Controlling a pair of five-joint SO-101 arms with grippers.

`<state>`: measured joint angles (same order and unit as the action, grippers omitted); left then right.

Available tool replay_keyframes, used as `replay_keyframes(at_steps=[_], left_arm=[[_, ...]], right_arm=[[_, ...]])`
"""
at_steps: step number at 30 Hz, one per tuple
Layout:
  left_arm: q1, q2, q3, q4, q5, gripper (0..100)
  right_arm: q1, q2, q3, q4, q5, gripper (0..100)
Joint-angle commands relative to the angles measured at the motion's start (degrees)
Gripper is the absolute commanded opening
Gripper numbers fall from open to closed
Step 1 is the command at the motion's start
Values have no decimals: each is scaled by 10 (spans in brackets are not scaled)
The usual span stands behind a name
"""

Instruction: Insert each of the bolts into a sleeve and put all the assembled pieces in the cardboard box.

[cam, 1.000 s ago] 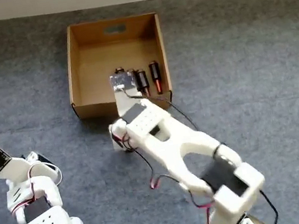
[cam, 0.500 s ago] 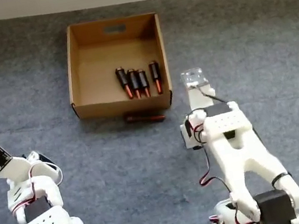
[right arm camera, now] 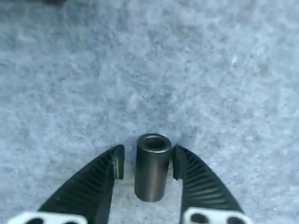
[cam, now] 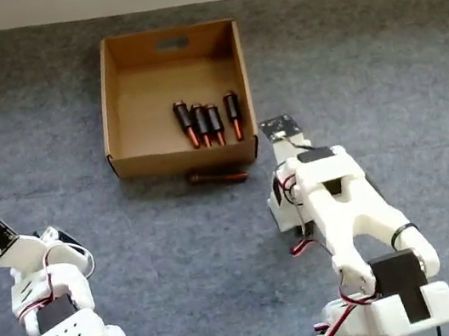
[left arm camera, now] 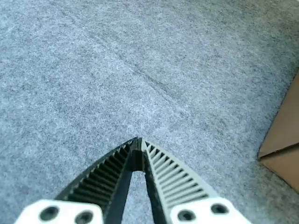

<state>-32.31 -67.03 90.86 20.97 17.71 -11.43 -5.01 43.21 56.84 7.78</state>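
Observation:
A dark metal sleeve [right arm camera: 152, 165] stands upright on the grey carpet, between the fingers of my right gripper [right arm camera: 148, 150]. That gripper is open, with a finger on each side of the sleeve and a small gap to each. The right arm [cam: 332, 193] sits just right of the cardboard box [cam: 110, 101]. A red bolt [cam: 217, 175] lies on the carpet against the box's front wall. Several assembled pieces [cam: 210, 121] lie side by side inside the box. My left gripper [left arm camera: 138, 141] is shut over bare carpet, holding nothing.
The left arm [cam: 47, 292] is folded at the lower left, far from the box. A corner of the cardboard box [left arm camera: 282, 140] shows in the left wrist view. Open carpet [cam: 160, 248] stretches between the two arms.
The right arm swung from over the box's front edge out to the right, then drew back and lowered beside the box. The left arm stayed still.

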Motion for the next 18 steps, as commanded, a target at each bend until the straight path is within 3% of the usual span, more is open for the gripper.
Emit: replay_keyframes(at_steps=[1,6,11,18], left_arm=[[11,-8,-29,-11,4,14],[11,-8,-29,-11,4,14],[11,-8,-29,-11,4,16],[33,-5,-36,-1,-15,18]], right_arm=[[7,37,-48,20,7,173],[7,73,-81,64,7,0],[30,-4,-81,66,7,5],[57,-280,-33,62,40,5]])
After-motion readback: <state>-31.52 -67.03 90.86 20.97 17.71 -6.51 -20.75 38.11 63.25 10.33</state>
